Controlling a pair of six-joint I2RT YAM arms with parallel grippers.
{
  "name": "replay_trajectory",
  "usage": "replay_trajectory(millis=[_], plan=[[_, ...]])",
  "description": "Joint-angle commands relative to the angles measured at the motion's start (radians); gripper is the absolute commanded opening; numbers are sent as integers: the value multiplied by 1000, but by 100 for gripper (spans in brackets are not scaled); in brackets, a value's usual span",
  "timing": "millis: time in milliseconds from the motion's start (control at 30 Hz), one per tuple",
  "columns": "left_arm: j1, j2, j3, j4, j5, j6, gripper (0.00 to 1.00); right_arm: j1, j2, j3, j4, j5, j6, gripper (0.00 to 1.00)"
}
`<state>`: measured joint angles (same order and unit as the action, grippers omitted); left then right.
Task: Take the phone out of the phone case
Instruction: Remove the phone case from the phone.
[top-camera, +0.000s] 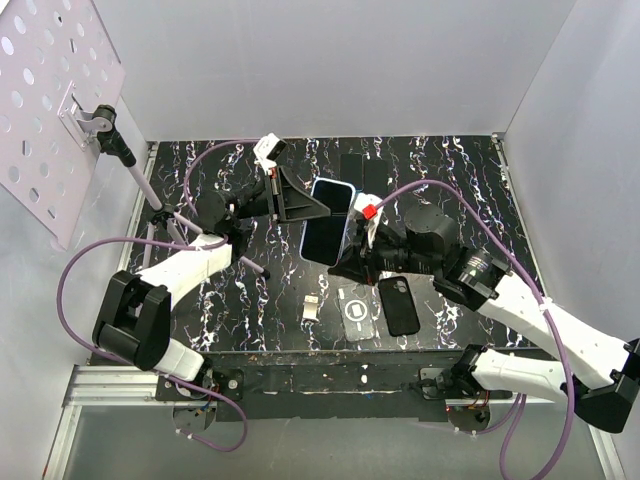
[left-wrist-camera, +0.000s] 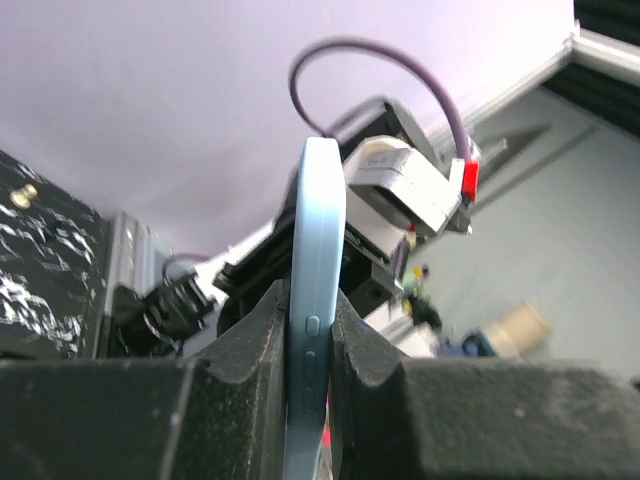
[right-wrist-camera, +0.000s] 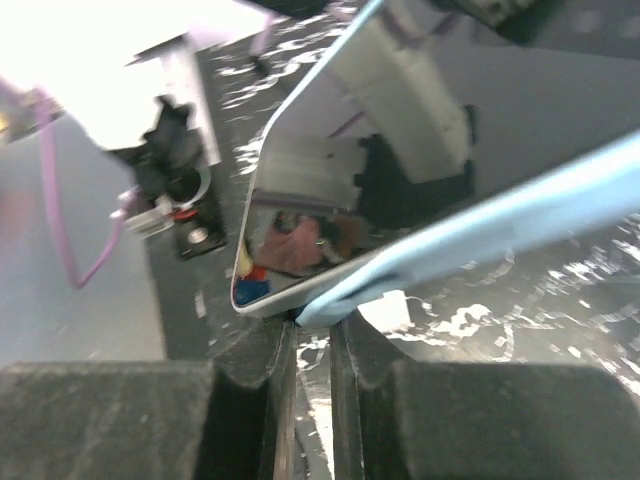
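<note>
A phone (top-camera: 324, 238) in a light blue case (top-camera: 333, 187) is held up above the middle of the table. My left gripper (top-camera: 312, 205) is shut on its upper part; in the left wrist view the case's edge with its side buttons (left-wrist-camera: 318, 250) stands upright between the jaws of that gripper (left-wrist-camera: 311, 325). My right gripper (top-camera: 348, 250) is at the lower corner. In the right wrist view the phone's glossy screen (right-wrist-camera: 350, 180) and the blue case (right-wrist-camera: 520, 210) have parted at that corner, and the case corner sits pinched at the nearly closed tips of that gripper (right-wrist-camera: 312, 325).
A black phone (top-camera: 400, 305) case, a clear case (top-camera: 358, 311) and a small white piece (top-camera: 312, 308) lie on the near table. Two dark flat items (top-camera: 352, 165) lie at the back. A perforated panel (top-camera: 50, 90) on a stand stands at the left.
</note>
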<state>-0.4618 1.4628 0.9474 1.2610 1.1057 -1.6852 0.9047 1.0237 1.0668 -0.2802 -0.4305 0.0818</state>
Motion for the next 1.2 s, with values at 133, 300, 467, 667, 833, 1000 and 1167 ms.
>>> replay_trajectory(millis=[133, 300, 467, 667, 833, 1000, 1167], plan=[[-46, -127, -108, -216, -303, 108, 0, -18, -51, -12, 209, 664, 102, 1], [-51, -121, -137, -203, -441, 88, 0, -68, -41, 91, -60, 561, 312, 15], [-51, -162, -136, -329, -509, 205, 0, -161, -20, 151, -270, 195, 395, 45], [-49, -216, -121, -489, -593, 354, 0, -173, -138, 128, -297, 111, 495, 65], [-49, -209, -121, -496, -592, 360, 0, -268, -145, 151, -232, 10, 711, 40], [-49, -202, -130, -459, -593, 326, 0, -319, -106, 116, -105, -103, 779, 36], [-49, -209, -134, -456, -595, 317, 0, -319, -83, 84, -54, -103, 785, 39]])
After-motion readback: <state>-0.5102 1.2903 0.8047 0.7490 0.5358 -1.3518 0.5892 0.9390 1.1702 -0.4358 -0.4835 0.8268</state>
